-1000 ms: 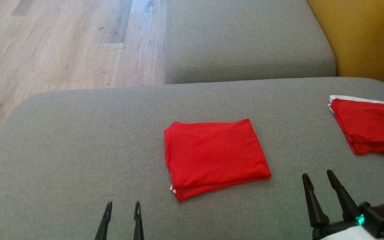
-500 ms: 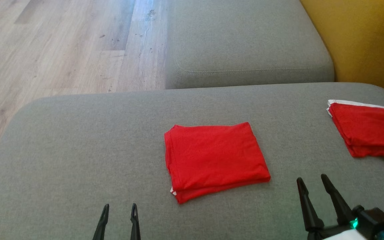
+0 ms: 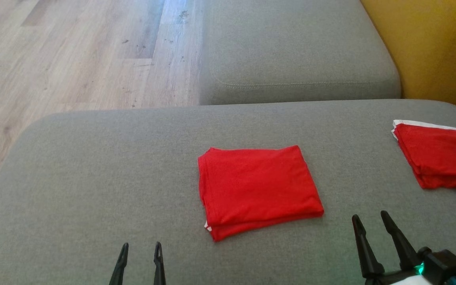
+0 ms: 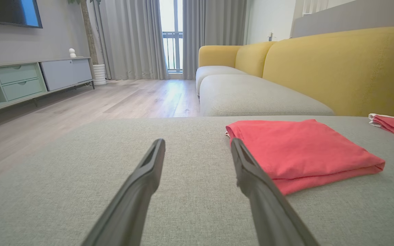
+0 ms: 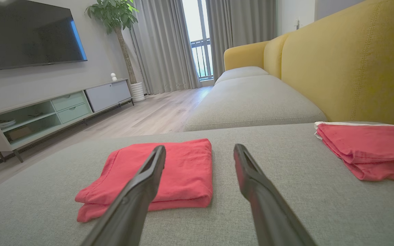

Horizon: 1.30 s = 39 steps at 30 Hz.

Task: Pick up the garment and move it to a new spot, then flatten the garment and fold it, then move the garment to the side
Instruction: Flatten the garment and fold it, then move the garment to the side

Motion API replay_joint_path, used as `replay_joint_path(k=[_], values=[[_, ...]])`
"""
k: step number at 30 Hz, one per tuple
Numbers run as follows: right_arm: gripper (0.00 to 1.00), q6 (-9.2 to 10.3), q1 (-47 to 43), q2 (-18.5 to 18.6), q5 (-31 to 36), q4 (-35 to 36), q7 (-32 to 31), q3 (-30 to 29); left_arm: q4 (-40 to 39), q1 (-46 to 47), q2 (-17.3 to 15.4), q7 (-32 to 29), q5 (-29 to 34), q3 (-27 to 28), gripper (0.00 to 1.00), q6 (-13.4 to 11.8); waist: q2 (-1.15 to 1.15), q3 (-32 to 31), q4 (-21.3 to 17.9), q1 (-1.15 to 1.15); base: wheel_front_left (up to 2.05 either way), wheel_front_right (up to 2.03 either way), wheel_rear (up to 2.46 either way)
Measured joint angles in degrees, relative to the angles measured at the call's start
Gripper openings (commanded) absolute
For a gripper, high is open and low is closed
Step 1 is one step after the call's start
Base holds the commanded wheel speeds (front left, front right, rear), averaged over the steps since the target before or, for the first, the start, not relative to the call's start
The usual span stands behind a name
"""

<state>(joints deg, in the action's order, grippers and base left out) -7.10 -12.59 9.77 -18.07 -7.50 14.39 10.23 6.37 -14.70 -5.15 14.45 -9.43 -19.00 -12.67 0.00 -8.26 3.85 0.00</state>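
The folded red fabric garment (image 3: 257,190) lies flat as a rough rectangle at about the centre of the large grey fabric seat cushion (image 3: 93,158). A sliver of white shows at the garment's near left corner. The second folded red garment with a white edge (image 3: 439,154) lies at the right end of the same cushion, well apart from the first.

The left gripper (image 3: 141,245) is positioned over the near edge of the cushion, left of centre. Its jaws stand apart and hold nothing. In the left wrist view the folded garment lies ahead and to the right of the two dark fingers (image 4: 142,181), clear of both.

The right gripper (image 3: 369,216) is positioned over the near edge of the cushion, towards its right end. Its jaws also stand apart and hold nothing. Whether any fingertip touches the cushion cannot be determined.

Beyond the far edge of the cushion are a smaller grey seat cushion (image 3: 291,47), a light wooden plank floor (image 3: 73,51) to the left, and a yellow upholstered backrest (image 3: 430,47) to the right
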Motion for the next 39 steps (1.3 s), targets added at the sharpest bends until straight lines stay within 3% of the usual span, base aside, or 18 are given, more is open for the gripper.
replay_joint_path(k=[17,25,29,39], values=[[1.00,0.00,1.01,0.13,-2.79,-0.69,0.00,-0.29,0.37,-0.52,0.41,0.00,1.44,0.47,1.00,1.10,0.00,4.76,1.60,0.00,0.00,0.00,0.00],[1.00,0.00,9.25,4.79,-6.73,-4.77,0.00,2.41,0.53,3.01,0.99,0.00,1.96,0.01,1.00,1.15,0.00,10.26,2.69,0.01,0.00,0.00,0.00],[1.00,0.00,14.93,7.50,-14.83,-8.29,-1.60,5.93,-0.02,6.16,1.18,0.00,2.16,-0.65,1.00,1.52,0.00,13.55,3.21,0.01,0.00,0.00,0.00],[1.00,0.00,27.61,18.24,-40.38,-10.38,-21.02,14.99,0.30,11.35,1.81,0.00,2.35,-2.40,1.00,1.91,0.00,19.61,4.82,0.02,0.00,0.00,0.00]])
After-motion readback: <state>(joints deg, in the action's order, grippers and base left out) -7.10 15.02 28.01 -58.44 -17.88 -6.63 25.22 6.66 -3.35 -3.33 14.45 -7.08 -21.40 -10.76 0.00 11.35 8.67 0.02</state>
